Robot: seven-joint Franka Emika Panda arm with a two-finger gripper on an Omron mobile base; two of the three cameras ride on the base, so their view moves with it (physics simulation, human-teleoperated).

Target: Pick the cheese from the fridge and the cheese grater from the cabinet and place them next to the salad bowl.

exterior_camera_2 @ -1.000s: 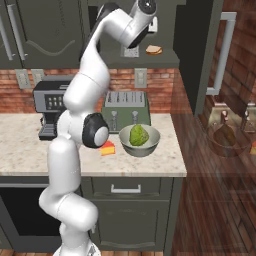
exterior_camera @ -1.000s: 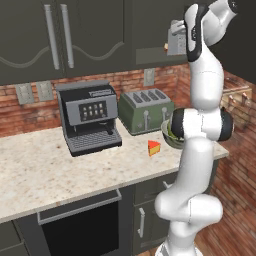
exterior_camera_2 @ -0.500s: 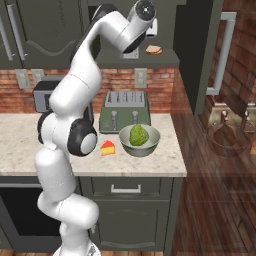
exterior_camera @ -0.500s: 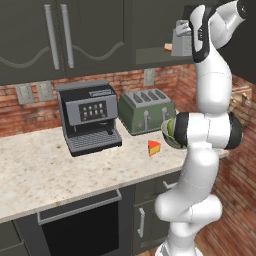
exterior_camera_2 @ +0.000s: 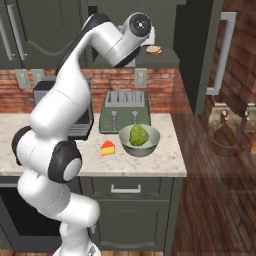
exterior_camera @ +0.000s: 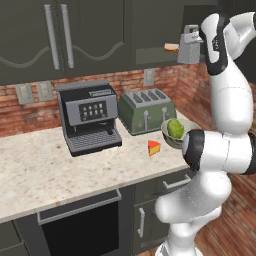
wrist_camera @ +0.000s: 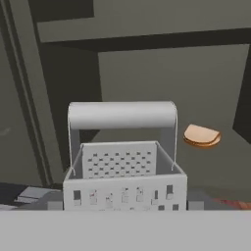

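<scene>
The grey cheese grater [exterior_camera: 189,46] hangs at the open front of the dark cabinet [exterior_camera: 100,35], right of a tan bread piece [exterior_camera: 171,47]. My gripper [exterior_camera: 199,45] is shut on the grater from the right. In the hand view the grater [wrist_camera: 122,166] sits close between the jaws, handle up, with the bread [wrist_camera: 201,136] on the shelf behind it. The orange cheese [exterior_camera: 154,147] lies on the counter just left of the salad bowl [exterior_camera: 169,137]. From the right base camera the cheese [exterior_camera_2: 107,148] and the bowl [exterior_camera_2: 150,142] sit near the counter's front.
A green toaster [exterior_camera: 146,111] stands behind the bowl, and a dark coffee machine [exterior_camera: 90,117] to its left. The fridge [exterior_camera_2: 200,75], with a long silver handle, rises right of the counter. My white arm [exterior_camera: 220,150] stands in front of the counter's right end.
The grater has shifted right, away from the bread, together with my hand. The arm's elbow has swung outward. Cheese and bowl have stayed put.
</scene>
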